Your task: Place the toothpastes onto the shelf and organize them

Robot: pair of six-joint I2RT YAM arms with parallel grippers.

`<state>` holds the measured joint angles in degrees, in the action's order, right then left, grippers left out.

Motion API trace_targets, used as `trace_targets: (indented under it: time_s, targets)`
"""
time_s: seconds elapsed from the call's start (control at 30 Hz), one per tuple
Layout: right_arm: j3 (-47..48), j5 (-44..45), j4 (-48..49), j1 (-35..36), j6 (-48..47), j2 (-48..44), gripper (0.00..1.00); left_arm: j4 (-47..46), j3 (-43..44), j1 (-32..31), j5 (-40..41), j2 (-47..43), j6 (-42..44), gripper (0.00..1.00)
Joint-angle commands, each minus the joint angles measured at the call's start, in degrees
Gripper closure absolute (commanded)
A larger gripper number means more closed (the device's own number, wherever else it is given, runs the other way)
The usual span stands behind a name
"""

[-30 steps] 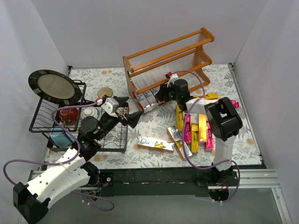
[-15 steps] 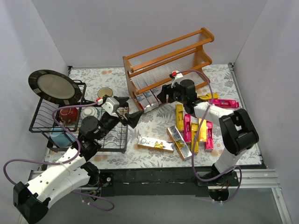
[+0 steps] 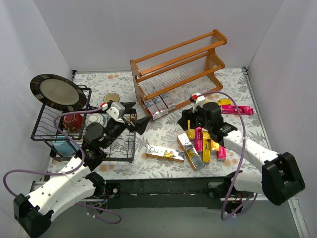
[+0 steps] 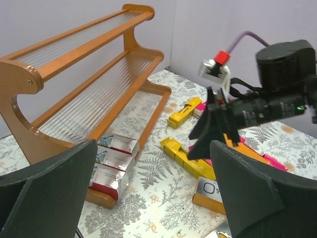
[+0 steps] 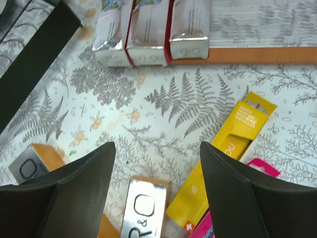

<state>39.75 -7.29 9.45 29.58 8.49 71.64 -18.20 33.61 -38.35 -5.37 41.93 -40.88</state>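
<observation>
The orange-brown shelf [image 3: 178, 62] stands at the back, and three silver toothpastes [image 3: 158, 106] lie side by side at the left end of its bottom tier [image 4: 115, 161] [image 5: 148, 29]. Several more magenta, yellow and silver toothpastes [image 3: 204, 144] lie in a heap on the table. My right gripper [image 3: 189, 120] [image 5: 156, 148] hovers open and empty over the heap's far-left corner, above a silver carton [image 5: 143, 208] and a yellow one [image 5: 233, 144]. My left gripper [image 3: 137, 115] [image 4: 152, 148] hangs wide open and empty left of the shelf, facing it.
A black wire dish rack [image 3: 47, 135] with a dark plate [image 3: 57, 92], a red cup [image 3: 73, 121] and bowls fills the left side. A lone silver-and-gold carton [image 3: 166, 153] lies in front. A magenta carton [image 3: 237, 109] lies at the right, near the wall.
My right gripper has opened and pulled back from the shelf's bottom tier to above the heap, leaving the silver cartons on the tier. The left arm has not moved.
</observation>
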Motion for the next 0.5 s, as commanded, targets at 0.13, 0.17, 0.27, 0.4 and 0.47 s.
trace_targets:
  time_s: [0.13,0.17,0.27,0.4,0.47]
  targets:
    - [-7.8,-3.6,-8.5,6.4,-4.8,-14.0,0.11,1.2,2.5,0.4,3.4,-0.9,-1.0,0.02]
    - [-8.5,-3.9,-9.0,7.9,-5.1,-14.8,0.11,1.1,2.5,0.4,3.5,-1.0,-1.0,0.02]
    - [-10.5,-4.6,-9.4,11.3,-6.6,-16.3,0.11,1.1,2.4,0.4,3.6,-0.9,-0.9,0.02]
    - [-10.9,-4.1,-11.5,15.8,-8.3,-14.2,0.11,1.1,2.4,0.4,3.6,-0.7,-0.7,0.02]
    - [-10.4,-4.1,-11.5,18.1,-10.2,-11.6,0.11,1.1,2.3,0.4,3.6,-0.5,-0.6,0.02]
